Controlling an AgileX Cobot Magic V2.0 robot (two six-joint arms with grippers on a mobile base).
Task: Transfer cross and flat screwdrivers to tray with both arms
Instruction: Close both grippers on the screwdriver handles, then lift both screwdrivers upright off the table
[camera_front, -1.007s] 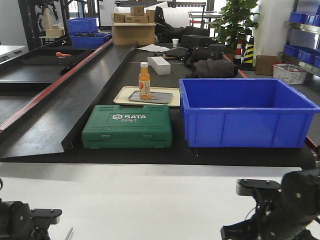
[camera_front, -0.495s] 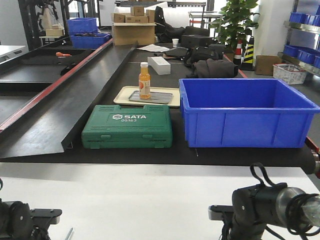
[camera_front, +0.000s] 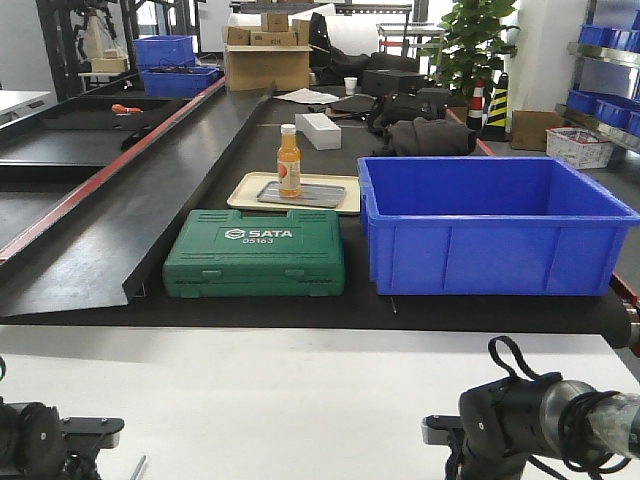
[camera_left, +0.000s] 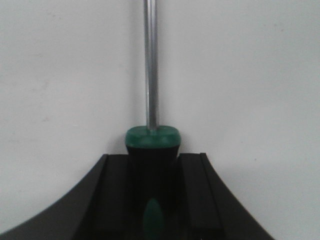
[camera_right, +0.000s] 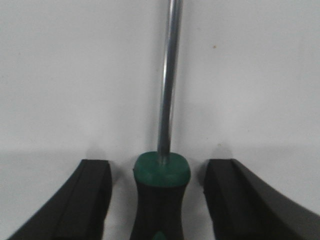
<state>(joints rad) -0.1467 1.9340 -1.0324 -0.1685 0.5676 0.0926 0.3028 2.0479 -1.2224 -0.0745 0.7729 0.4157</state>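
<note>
In the left wrist view my left gripper (camera_left: 153, 161) is shut on the black and green handle of a screwdriver (camera_left: 152, 141). Its steel shaft (camera_left: 151, 60) runs ahead over the white table. In the right wrist view my right gripper (camera_right: 159, 172) is open. Its fingers (camera_right: 92, 192) stand on either side of a second green and black screwdriver (camera_right: 162, 175) lying on the table, with a gap on each side. Both tips are out of view, so I cannot tell cross from flat. The beige tray (camera_front: 340, 195) lies far back on the black bench.
On the tray sit a grey metal plate (camera_front: 315, 197) and an orange bottle (camera_front: 289, 162). A green SATA tool case (camera_front: 256, 252) and a large blue bin (camera_front: 490, 225) stand in front of it. My left arm (camera_front: 55, 440) and right arm (camera_front: 520, 425) are low over the white table (camera_front: 290, 390).
The right arm has swung in from the right edge toward the left and lower over the white table. The left arm has stayed still.
</note>
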